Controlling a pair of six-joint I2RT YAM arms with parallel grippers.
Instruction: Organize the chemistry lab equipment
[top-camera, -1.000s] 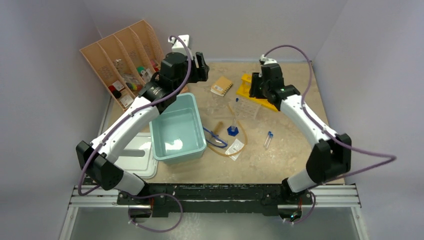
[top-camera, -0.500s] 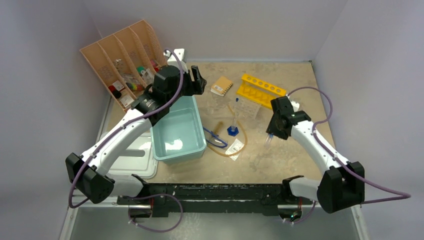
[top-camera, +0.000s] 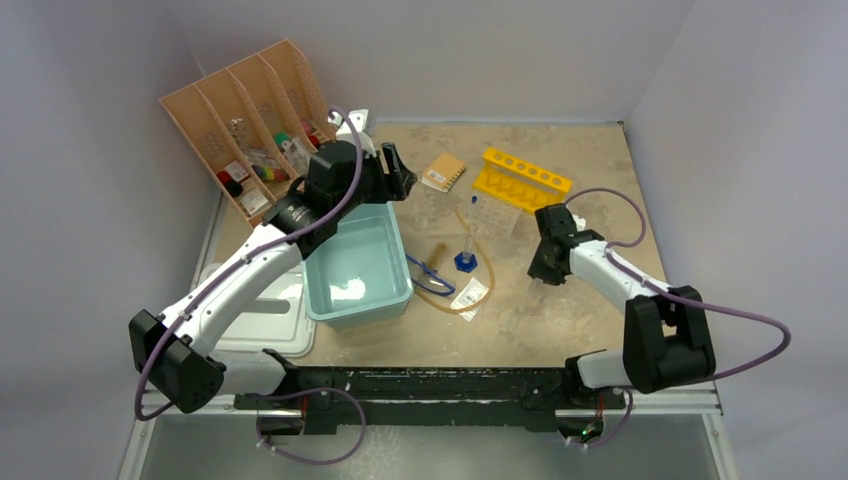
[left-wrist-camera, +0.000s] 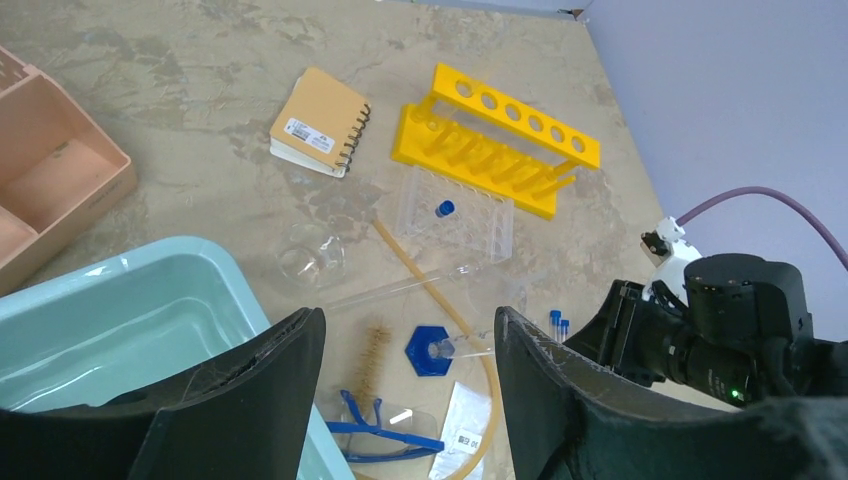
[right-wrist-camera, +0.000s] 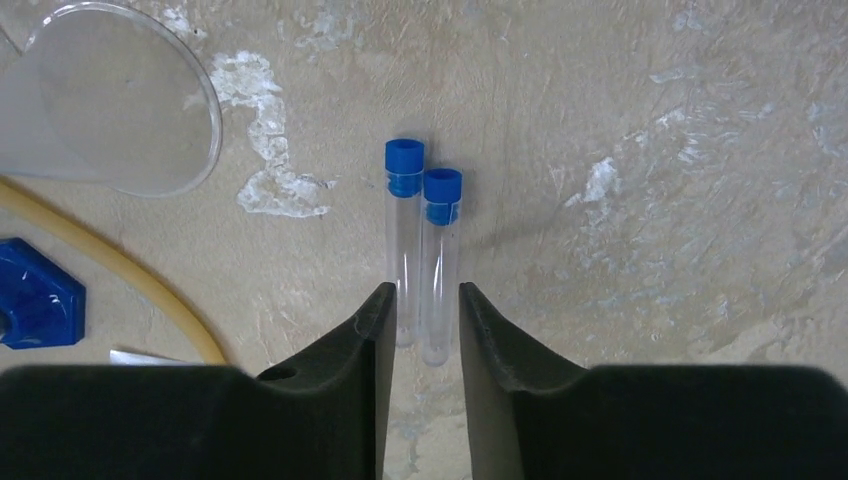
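Test tubes (right-wrist-camera: 441, 240) lie six-to-twelve o'clock, caps at twelve; the right gripper (right-wrist-camera: 425, 300) straddles their bases. Jaws narrowly apart; whether they pinch, I cannot tell.

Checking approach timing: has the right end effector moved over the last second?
Yes: the right end effector left the yellow rack, coming toward the near edge, to the test tubes.

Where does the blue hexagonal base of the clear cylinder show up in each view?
Top external: blue hexagonal base mid-table, right of the teal tub.
Left wrist: base at bottom centre.
Right wrist: base cut by the left edge.
Shared landmark: the amber tubing passing beside it in all three.
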